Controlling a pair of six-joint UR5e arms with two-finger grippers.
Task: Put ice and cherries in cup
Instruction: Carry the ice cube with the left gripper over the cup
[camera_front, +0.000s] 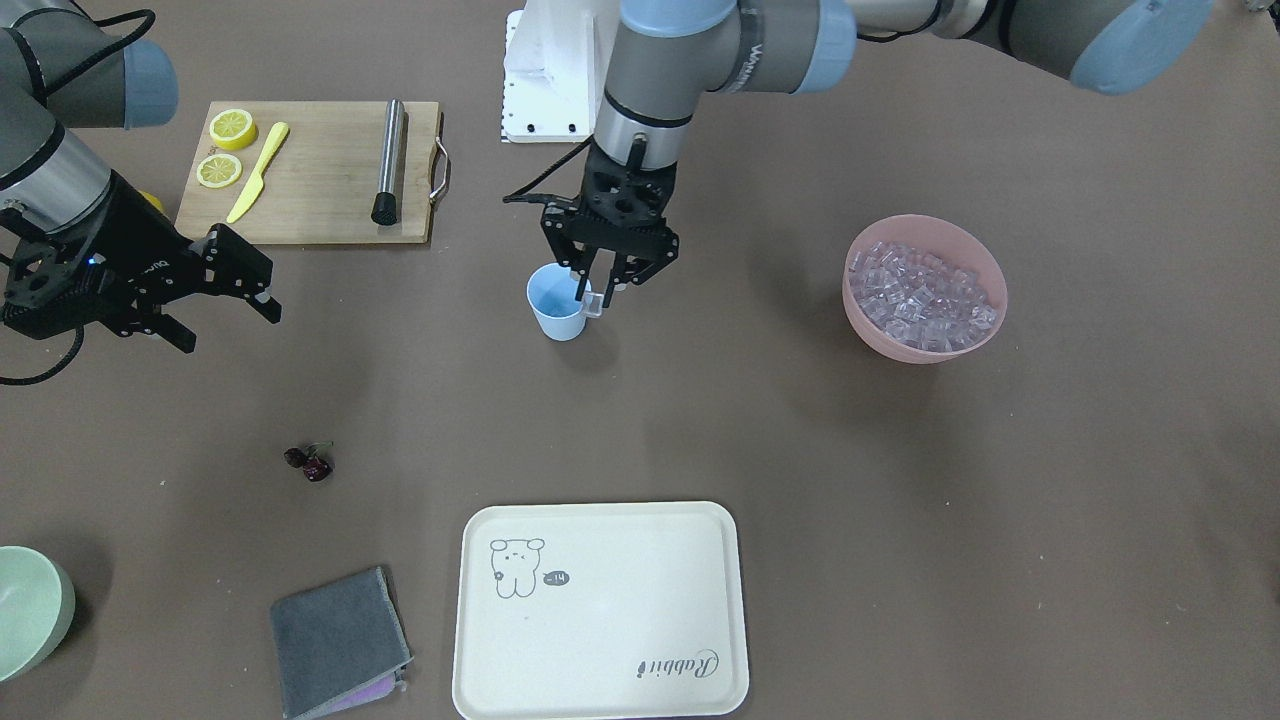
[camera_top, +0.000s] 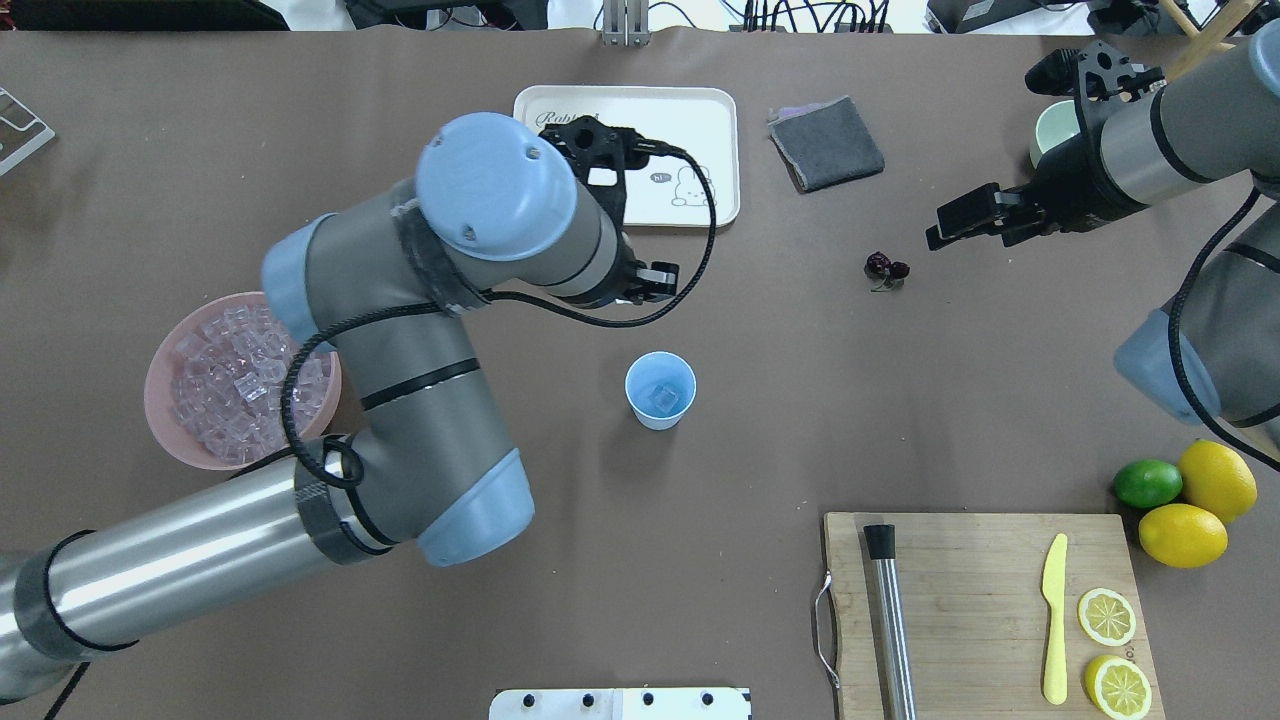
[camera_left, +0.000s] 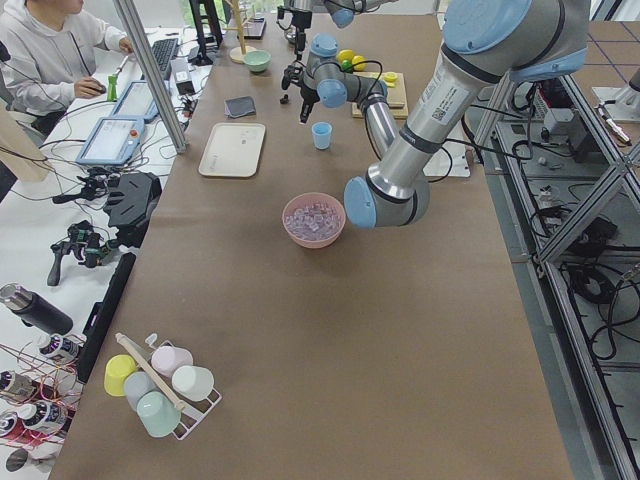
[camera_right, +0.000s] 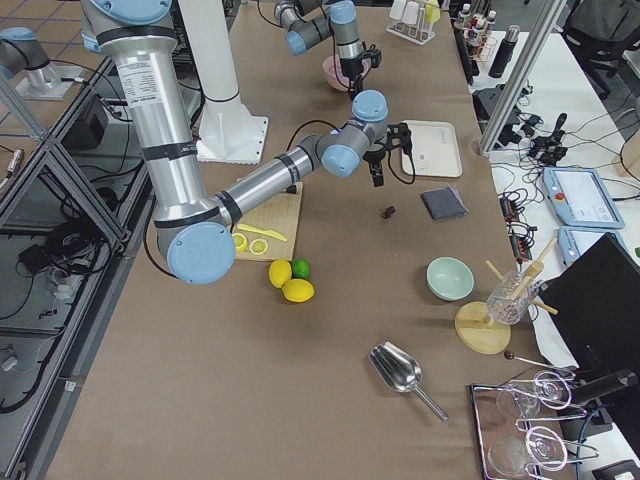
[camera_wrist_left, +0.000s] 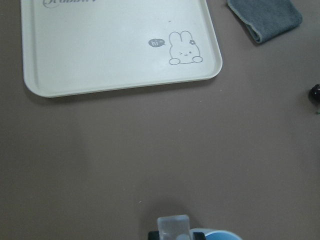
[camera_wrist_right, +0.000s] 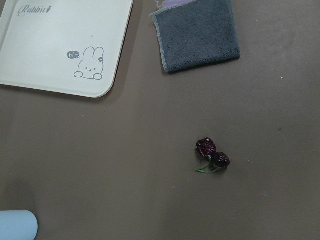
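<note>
Nearest the robot, the left gripper (camera_front: 596, 294) hangs over the rim of the blue cup (camera_front: 555, 310), jaws narrowed on one ice cube (camera_front: 594, 305), placed to drop it beside the lone cube (camera_top: 661, 400) inside; the ice (camera_front: 922, 288) fills the pink bowl (camera_front: 925, 350) on that arm's side. Farther out, the cherries (camera_front: 308, 463) lie loose and untouched on the brown table (camera_front: 900, 520), the right gripper (camera_front: 232, 322) spread wide above and near them, seemingly awaiting its turn. The table carries a cream tray (camera_front: 600, 620) and grey cloth (camera_front: 335, 640) at its far edge, and beyond it a person (camera_left: 45, 55) sits at a bench with screens.
</note>
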